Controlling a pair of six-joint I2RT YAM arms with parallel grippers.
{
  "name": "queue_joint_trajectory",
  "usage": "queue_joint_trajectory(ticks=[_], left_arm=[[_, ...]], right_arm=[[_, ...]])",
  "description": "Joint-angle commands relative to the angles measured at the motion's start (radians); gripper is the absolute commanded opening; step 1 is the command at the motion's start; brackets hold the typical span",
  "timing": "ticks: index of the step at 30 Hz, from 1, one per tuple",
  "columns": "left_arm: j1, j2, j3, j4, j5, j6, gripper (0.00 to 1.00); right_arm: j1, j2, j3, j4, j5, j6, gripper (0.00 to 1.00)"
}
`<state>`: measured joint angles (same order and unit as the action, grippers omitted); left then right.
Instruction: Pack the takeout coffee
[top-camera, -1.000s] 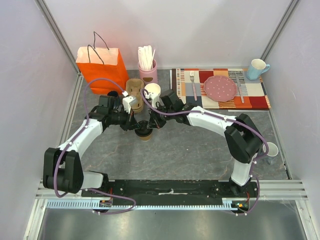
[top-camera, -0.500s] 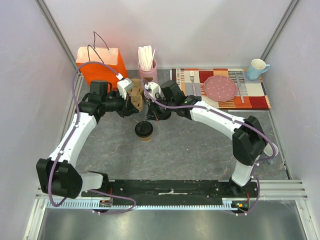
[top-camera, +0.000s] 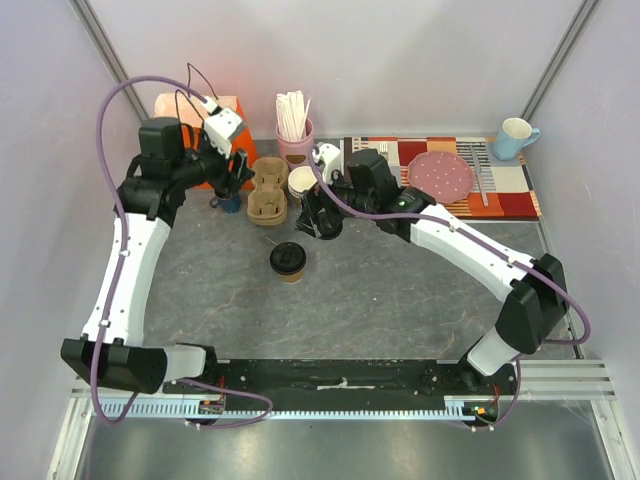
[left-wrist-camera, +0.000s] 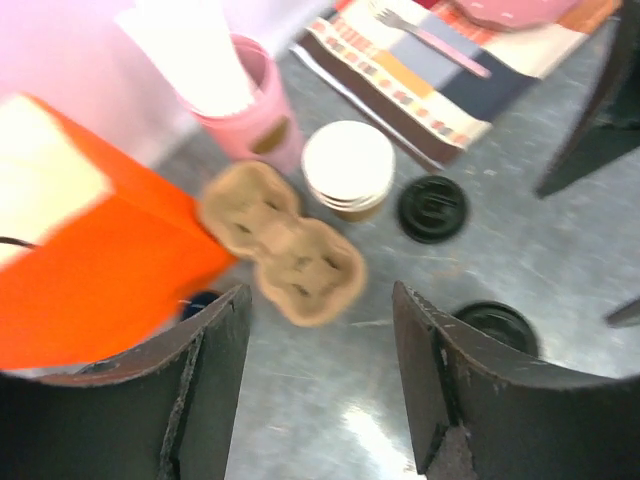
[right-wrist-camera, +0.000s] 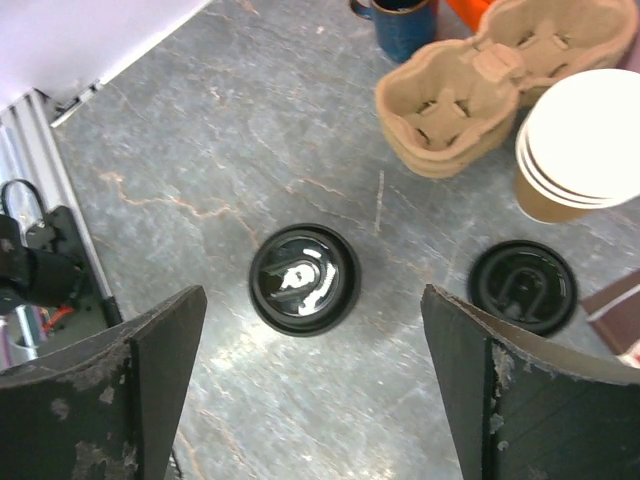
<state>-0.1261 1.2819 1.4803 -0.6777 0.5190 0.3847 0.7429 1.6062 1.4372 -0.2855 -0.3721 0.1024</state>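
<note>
The takeout coffee (top-camera: 288, 260), a brown paper cup with a black lid, stands alone on the grey table. From above, its lid (right-wrist-camera: 304, 278) lies between my right gripper's (right-wrist-camera: 312, 290) open fingers, well below them. My right gripper (top-camera: 318, 222) hovers just behind and to the right of the cup, holding nothing. My left gripper (top-camera: 232, 178) is open and empty, raised by the orange paper bag (top-camera: 190, 115). In the left wrist view the left gripper (left-wrist-camera: 322, 290) looks down on the cardboard cup carrier (left-wrist-camera: 290, 250), and the coffee's lid (left-wrist-camera: 498, 325) peeks out beside the right finger.
A loose black lid (right-wrist-camera: 522, 285) lies beside a stack of lidless paper cups (right-wrist-camera: 585, 140). The carrier (top-camera: 268, 188), a dark blue mug (right-wrist-camera: 405, 20) and a pink holder of sticks (top-camera: 295, 135) stand at the back. A placemat (top-camera: 510, 190) with a plate is at the right.
Both grippers were shut at the coffee cup a second ago. Both have opened and drawn away, the left arm swinging up and back toward the bag, the right rising behind the cup.
</note>
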Motion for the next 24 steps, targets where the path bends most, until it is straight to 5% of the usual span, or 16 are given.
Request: queue_joint_trajectory(ticks=[1,7,14,24], left_arm=[[0.054,0.08,0.124,0.068,-0.187,0.242,0.67],[0.304,0.247,0.32,0.024,0.028,0.382,0.69],[0.316,0.324,0.27,0.009,0.162,0.526,0.71],[0.306,0.479,0.308,0.162,0.081,0.602,0.7]], right_arm=[[-0.023,-0.041,-0.046,0.009,0.029,-0.026,0.98],[-0.039,-0.069,-0.101,0.011,0.032,-0.078,0.98],[-0.054,-0.043,-0.126,0.016,0.007,-0.128,0.98],[-0.063,-0.003,-0.149,0.025,-0.036,-0.135,0.98]])
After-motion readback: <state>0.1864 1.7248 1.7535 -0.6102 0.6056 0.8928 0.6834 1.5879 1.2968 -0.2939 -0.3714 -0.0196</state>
